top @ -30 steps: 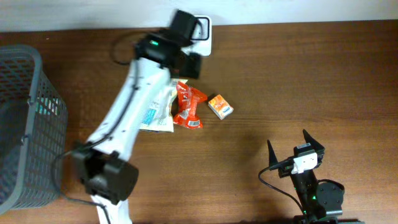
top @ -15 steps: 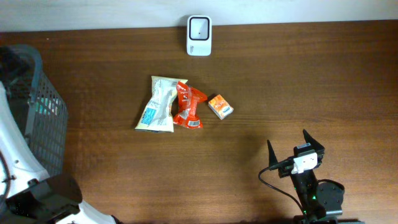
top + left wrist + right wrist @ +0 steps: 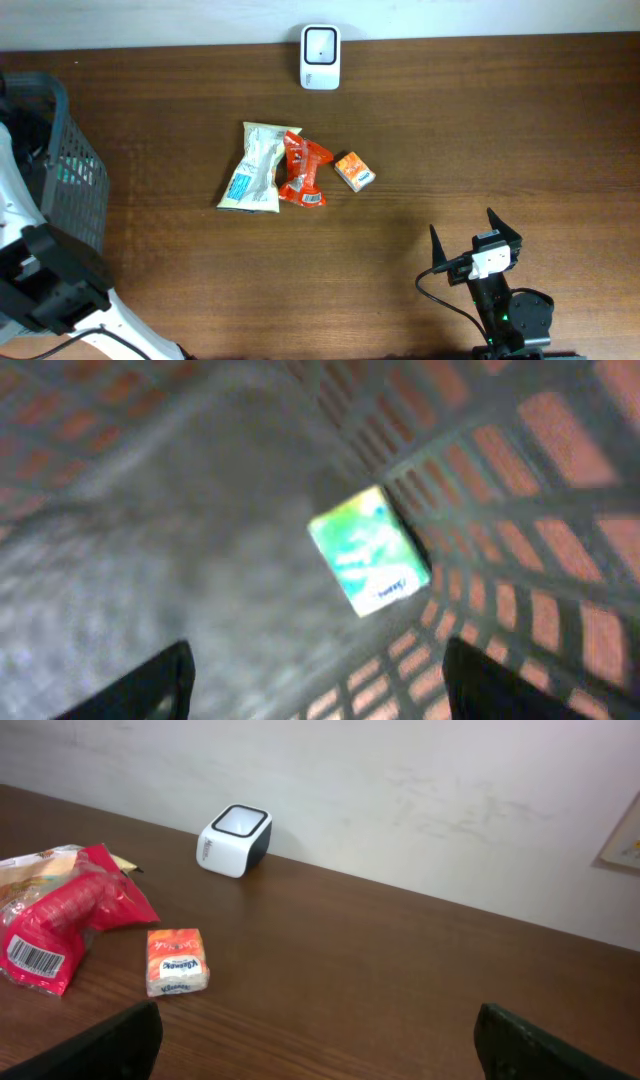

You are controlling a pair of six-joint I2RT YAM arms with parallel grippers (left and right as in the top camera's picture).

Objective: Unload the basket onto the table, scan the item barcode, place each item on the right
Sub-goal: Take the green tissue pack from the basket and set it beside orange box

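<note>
A small green box (image 3: 368, 550) lies on the floor of the grey mesh basket (image 3: 60, 170), up against one of its lattice walls. The picture is blurred and the print on the box cannot be read. The left gripper (image 3: 320, 685) hangs over the inside of the basket with its two fingers (image 3: 160, 680) spread wide. Nothing is between them. The box is beyond the fingertips, between their lines but nearer the right one, and clear of both. The basket stands at the left edge of the table (image 3: 480, 130), and the left arm (image 3: 50, 285) reaches over it from the near left corner.

Three more items lie in the middle of the table. A white and blue pouch (image 3: 253, 168) is on the left. A red packet (image 3: 303, 168) rests against the pouch's right side and partly overlaps it, with a barcode label showing at its near end. A small orange box (image 3: 354, 171) lies just to the right of the packet, a little apart from it. The white scanner (image 3: 320, 44) stands at the far edge of the table, beyond the three items and well apart from them.

The right gripper (image 3: 468, 232) is at the near right of the table with its fingers as far apart as they go, holding nothing. It points toward the far side, and the orange box and red packet lie well ahead of it to the left.
</note>
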